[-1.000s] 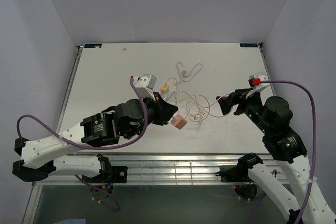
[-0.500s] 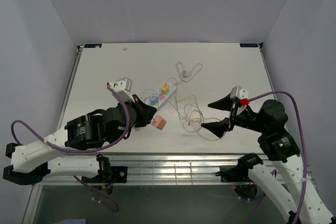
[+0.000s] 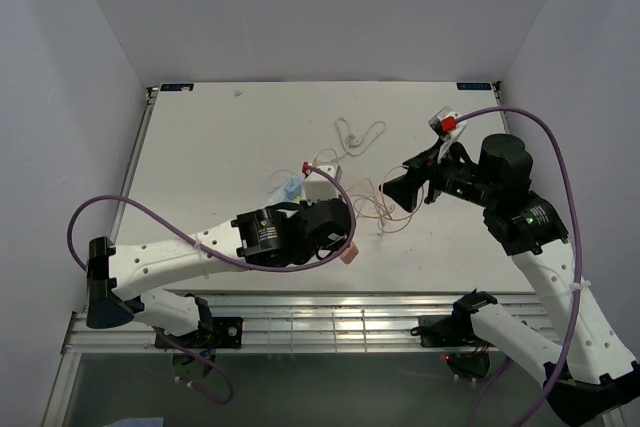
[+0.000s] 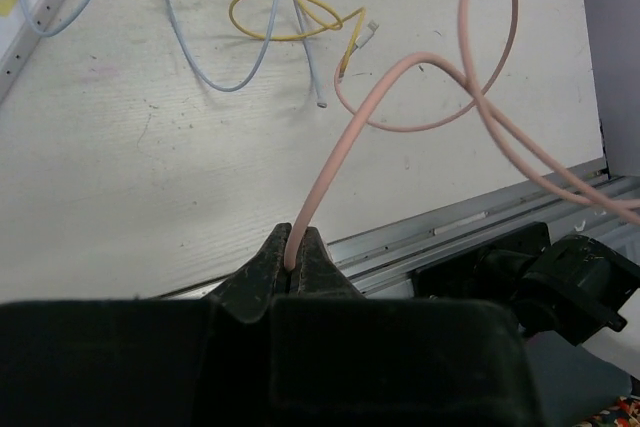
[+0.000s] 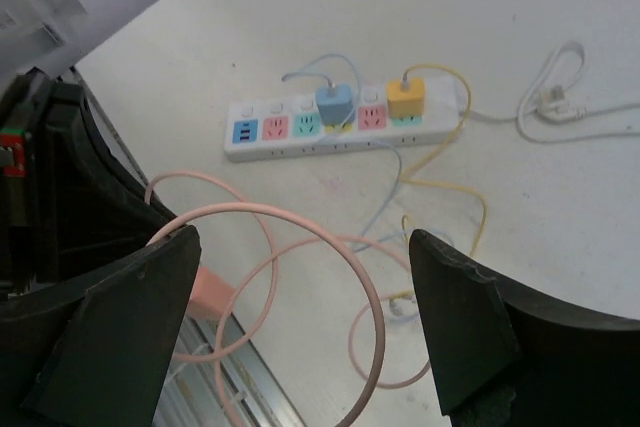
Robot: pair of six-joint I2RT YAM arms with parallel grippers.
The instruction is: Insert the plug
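Left end effector (image 4: 292,267): you have it pinched narrow on the pink cable (image 4: 400,72), which rises straight out from between the fingers.
Pink cable: it curls into loops over the counter (image 4: 120,177) and runs off toward the near rail.
Pink plug (image 3: 347,254): look in the top view, right at the tip of the left end effector, close to the counter's near edge. It is well apart from the power strip (image 5: 290,142) and in no socket. You cannot tell whether it touches the counter.
Power strip: it lies flat, with a blue charger (image 5: 335,104) and a yellow charger (image 5: 405,97) plugged in near each other.
Right end effector (image 5: 302,242): yours is spread wide and holds nothing, above the counter with the pink loops beneath it.
Other leads: a yellow cable (image 4: 290,22) and a pale blue cable (image 4: 200,57) lie tangled near the strip.
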